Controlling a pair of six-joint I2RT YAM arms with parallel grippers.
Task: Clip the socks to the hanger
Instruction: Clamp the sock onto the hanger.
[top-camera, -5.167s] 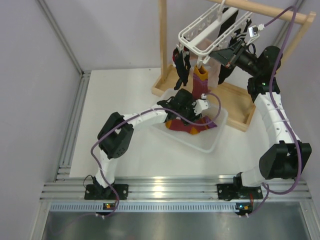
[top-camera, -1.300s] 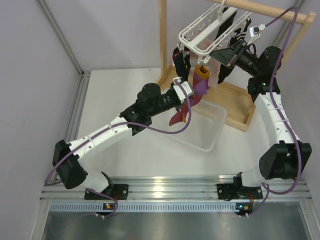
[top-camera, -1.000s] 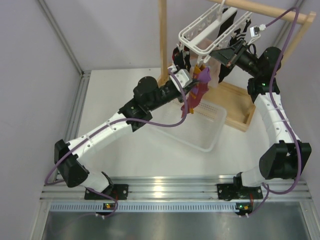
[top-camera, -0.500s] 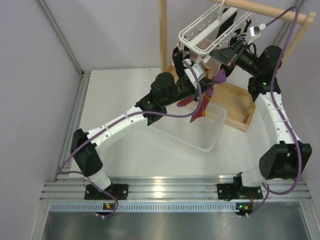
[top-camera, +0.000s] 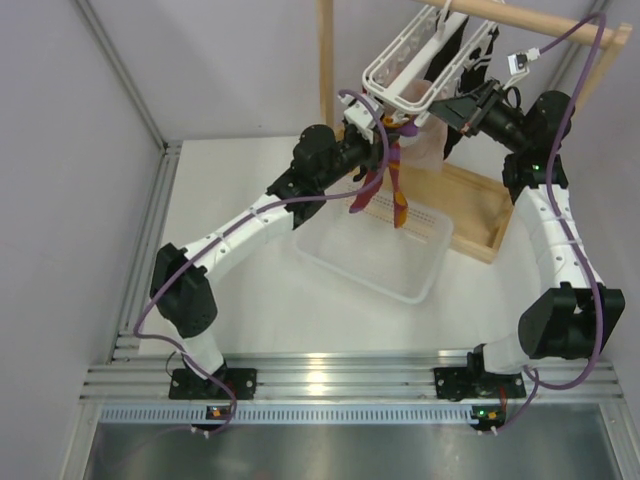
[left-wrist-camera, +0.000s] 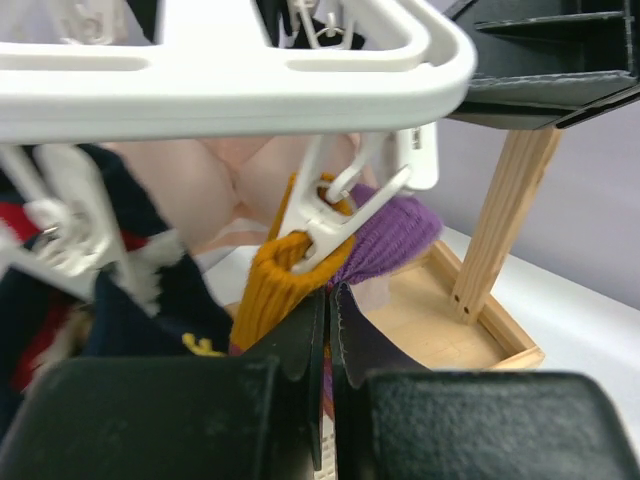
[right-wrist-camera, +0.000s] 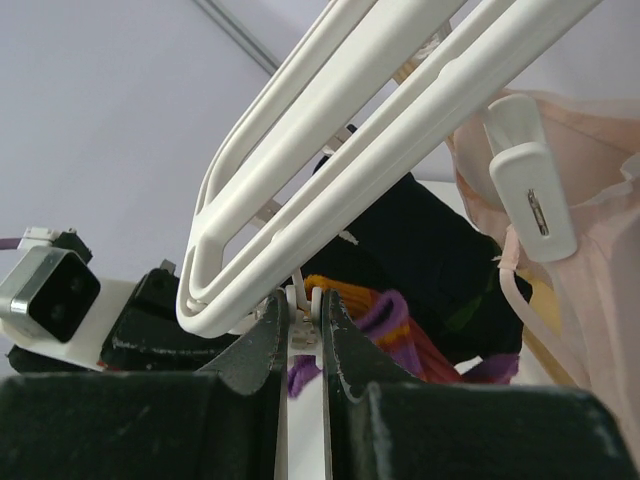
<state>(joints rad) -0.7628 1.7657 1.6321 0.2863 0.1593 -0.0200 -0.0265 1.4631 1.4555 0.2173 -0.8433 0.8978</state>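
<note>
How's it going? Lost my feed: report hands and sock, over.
Left hand shut on maroon sock, orange cuff up under hanger. Right hand shut on a peg. Navy sock hanging close beside.

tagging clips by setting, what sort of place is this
Probably a robot lab cell staged for laundry: arms bolted to an aluminium rail, bare grey walls, and a peg hanger on a wooden rack.
</note>
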